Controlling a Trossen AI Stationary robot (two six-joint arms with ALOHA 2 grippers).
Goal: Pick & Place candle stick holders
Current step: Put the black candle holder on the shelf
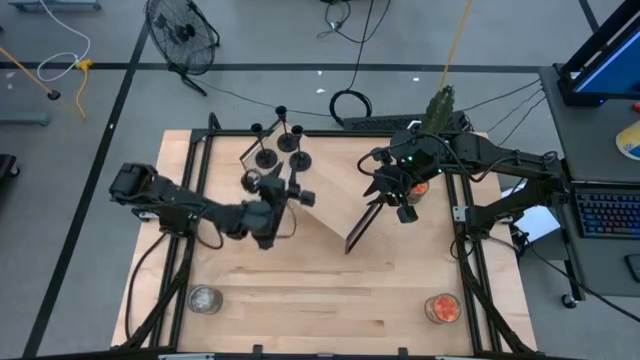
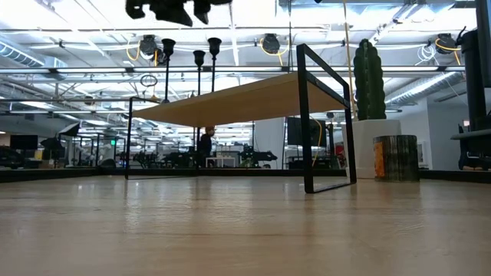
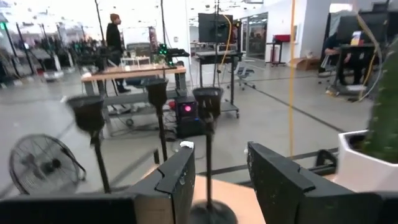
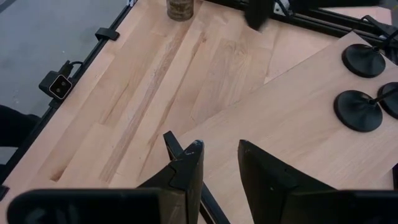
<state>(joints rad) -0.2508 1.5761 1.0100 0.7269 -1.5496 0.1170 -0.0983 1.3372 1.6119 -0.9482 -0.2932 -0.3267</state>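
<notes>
Black candle stick holders point(image 1: 282, 150), three, stand on one raised shelf point(image 1: 340, 190); both grippers' fingers gape, holding nothing.

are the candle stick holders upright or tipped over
Upright: all three candle stick holders stand on their disc bases on the raised wooden shelf, stems vertical, cups on top, as the low view shows.

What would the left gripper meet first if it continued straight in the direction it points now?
Probably the nearest candle stick holder: its stem stands directly ahead, between the open jaws of the left gripper. Depth is unclear.
</notes>
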